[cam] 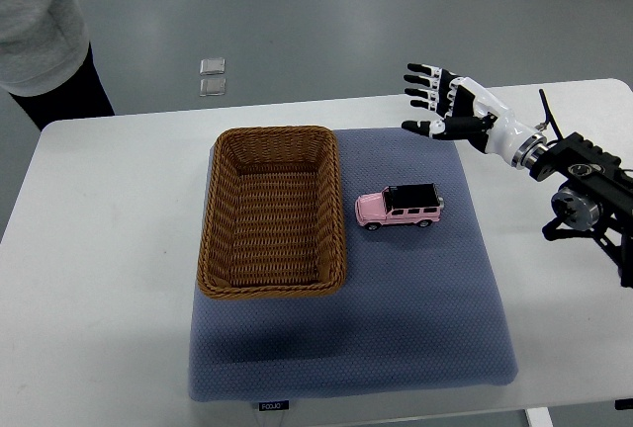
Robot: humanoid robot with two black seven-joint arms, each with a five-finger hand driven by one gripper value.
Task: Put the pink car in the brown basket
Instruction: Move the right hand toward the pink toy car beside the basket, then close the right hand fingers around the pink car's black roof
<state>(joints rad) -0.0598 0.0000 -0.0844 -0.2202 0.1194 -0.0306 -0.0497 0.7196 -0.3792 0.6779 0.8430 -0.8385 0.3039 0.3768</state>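
A: Looking down from the top view, what lies on the table point(109, 210)?

B: A blue-grey mat point(415, 308) covers the middle of the white table. On the mat's left part sits the brown basket point(272, 289), a woven rectangular one with its long side running away from the robot. Nothing lies inside it.

A: And the pink car point(399, 207)?

B: It stands on its wheels on the mat, just beside the basket's right wall and apart from it. It has a black roof and lies crosswise in the picture, one end pointing toward the basket.

A: Which hand is in play?

B: Only the right hand point(442, 101) shows, its arm coming in from the picture's right edge over the table's far right corner. It is white with black fingers point(423, 70). The fingers are spread apart and hold nothing, the palm turned toward the picture's left. It hangs above the mat's far right corner, beyond the car and well apart from it.

A: The left hand?

B: It does not show.

A: Anything else around?

B: A person point(45, 32) in a grey top and dark trousers stands at the upper left, beyond the table. Two small clear square objects point(212, 76) lie on the grey floor point(326, 22) behind the table. A small white label point(271, 405) sits at the mat's near edge; its print is too small to read.
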